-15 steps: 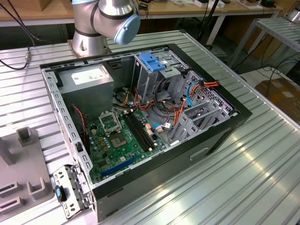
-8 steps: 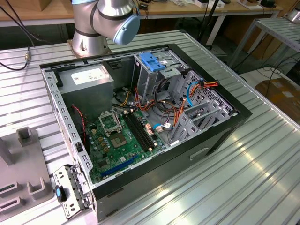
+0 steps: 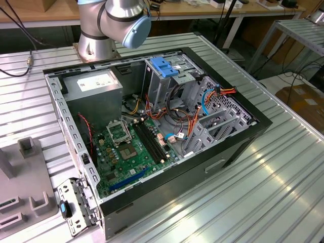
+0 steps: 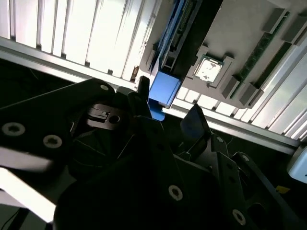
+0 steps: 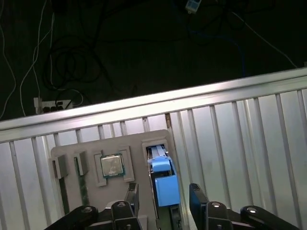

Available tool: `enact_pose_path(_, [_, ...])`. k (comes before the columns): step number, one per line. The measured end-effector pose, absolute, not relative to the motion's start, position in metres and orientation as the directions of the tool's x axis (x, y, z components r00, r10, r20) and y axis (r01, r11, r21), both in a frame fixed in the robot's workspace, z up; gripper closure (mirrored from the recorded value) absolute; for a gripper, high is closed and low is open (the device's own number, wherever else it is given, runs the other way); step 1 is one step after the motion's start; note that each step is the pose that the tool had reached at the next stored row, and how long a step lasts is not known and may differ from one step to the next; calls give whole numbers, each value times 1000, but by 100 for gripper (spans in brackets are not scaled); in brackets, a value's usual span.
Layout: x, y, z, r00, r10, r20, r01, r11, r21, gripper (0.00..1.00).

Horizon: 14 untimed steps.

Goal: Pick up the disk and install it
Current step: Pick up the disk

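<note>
While the gripper (image 5: 164,194) stands part open and empty, we see the disk (image 5: 162,166) between its fingers, touching neither.

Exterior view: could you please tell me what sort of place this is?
Probably a robotics lab or workshop: an open computer case sits on a ribbed metal table beside a robot arm.

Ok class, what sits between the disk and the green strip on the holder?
In the first wrist view, a square chip lies between disk and strip.
</note>
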<state>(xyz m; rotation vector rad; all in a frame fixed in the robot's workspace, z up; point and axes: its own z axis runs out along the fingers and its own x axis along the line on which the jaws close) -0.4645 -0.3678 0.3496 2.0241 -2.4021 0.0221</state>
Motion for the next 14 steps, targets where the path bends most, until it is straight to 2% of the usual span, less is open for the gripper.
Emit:
enact_pose_path(6, [-464, -368, 339, -138, -990, 9, -990, 138, -13, 46])
enact_pose_path(9, [-466, -368, 308, -86, -996, 8, -996, 85, -16, 46])
enact_pose_path(14, [-466, -368, 298, -86, -996, 9, -996, 85, -15, 46])
